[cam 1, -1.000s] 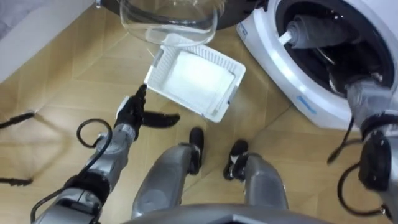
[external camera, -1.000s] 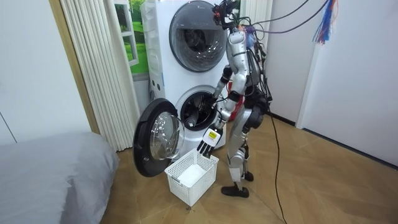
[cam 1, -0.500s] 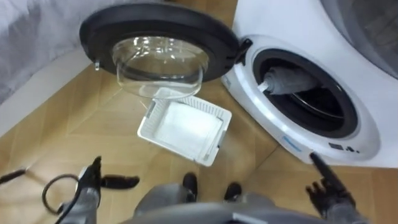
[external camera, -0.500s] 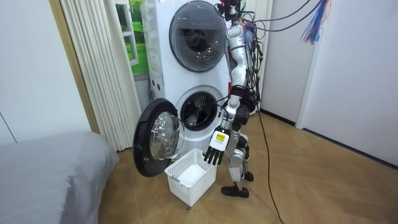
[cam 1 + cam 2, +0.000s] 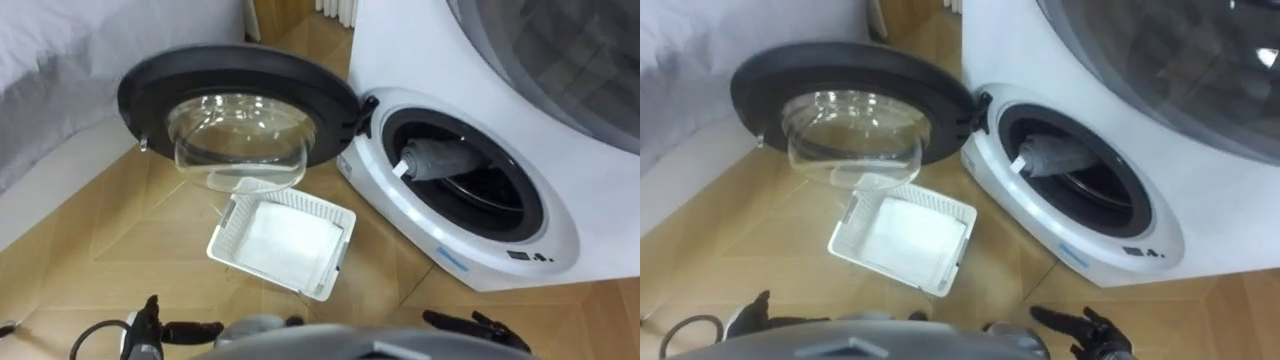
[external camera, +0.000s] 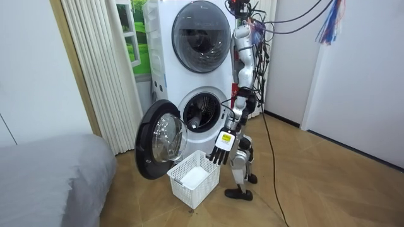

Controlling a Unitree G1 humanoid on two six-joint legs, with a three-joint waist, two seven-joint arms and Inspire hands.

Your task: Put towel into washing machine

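Observation:
A rolled grey towel (image 5: 435, 159) lies in the mouth of the lower washing machine (image 5: 560, 235), at the left of the drum opening. The round door (image 5: 150, 80) stands swung wide open to the left. My left hand (image 5: 190, 329) hangs low at the bottom left with straight fingers and holds nothing. My right hand (image 5: 472, 323) shows at the bottom right, fingers straight and empty, well clear of the drum. In the room view I stand upright beside the machine with my left hand (image 6: 221, 149) hanging over the basket's corner.
A white slatted basket (image 5: 300, 205) sits on the wood floor under the open door, just ahead of my feet. A grey bed (image 6: 50, 176) fills the left. A second machine (image 6: 196, 31) is stacked above, with a curtain (image 6: 95, 69) beside it.
I have straightened up from a bend. My right arm has come out of the drum and my right hand has dropped lower. The towel stays in the drum mouth.

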